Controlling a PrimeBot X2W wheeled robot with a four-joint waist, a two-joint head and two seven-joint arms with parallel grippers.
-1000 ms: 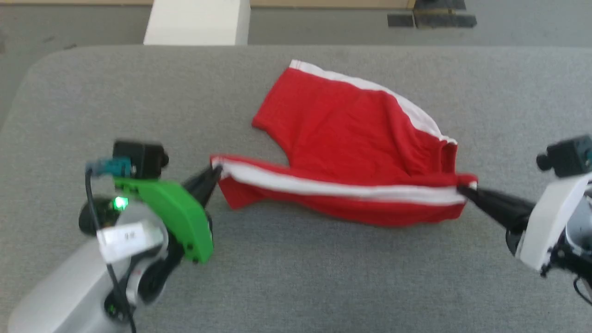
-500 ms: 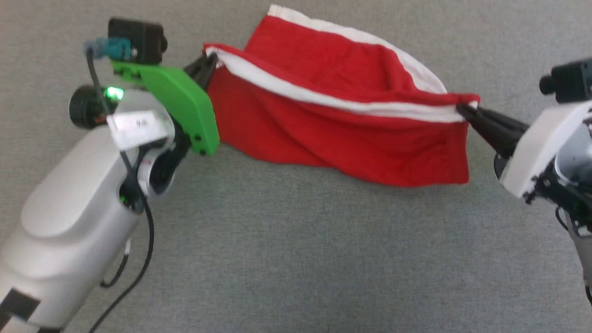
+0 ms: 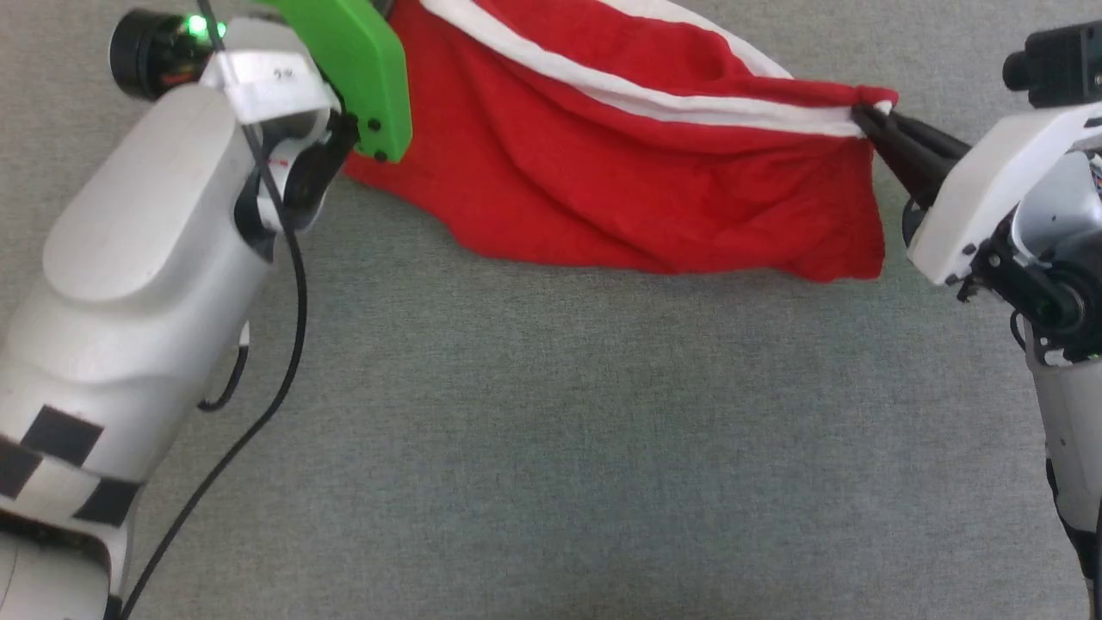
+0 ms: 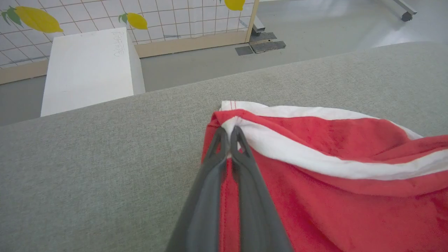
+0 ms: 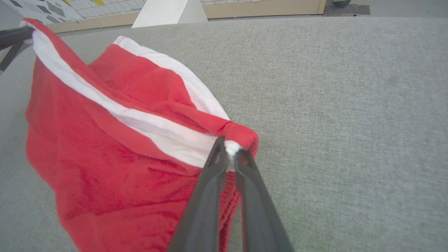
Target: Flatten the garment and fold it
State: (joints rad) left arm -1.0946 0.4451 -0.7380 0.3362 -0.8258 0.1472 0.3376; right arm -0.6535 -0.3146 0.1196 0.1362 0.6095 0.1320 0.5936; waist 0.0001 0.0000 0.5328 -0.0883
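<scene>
While pinched at both ends, the red shorts (image 3: 620, 172) hang stretched over the worktop (image 3: 551, 430). At either end, left gripper (image 4: 230, 133) and right gripper (image 5: 229, 147) are each closed on a white-striped corner. Risk: such small bites may slip under tension, dropping one end into a bunch. Worktop: grey fabric covering. Beyond: a white block (image 4: 87, 66) and a lemon-printed tiled wall (image 4: 175, 17).

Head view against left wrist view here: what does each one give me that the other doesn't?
Head view: the right gripper shut on the garment's right-hand corner, the green wrist mount and a black cable. Left wrist view: the left gripper shut on a white-trimmed corner, plus a white box and lemon-print panel beyond the grey table. Both: the red, white-striped cloth and that table.
</scene>
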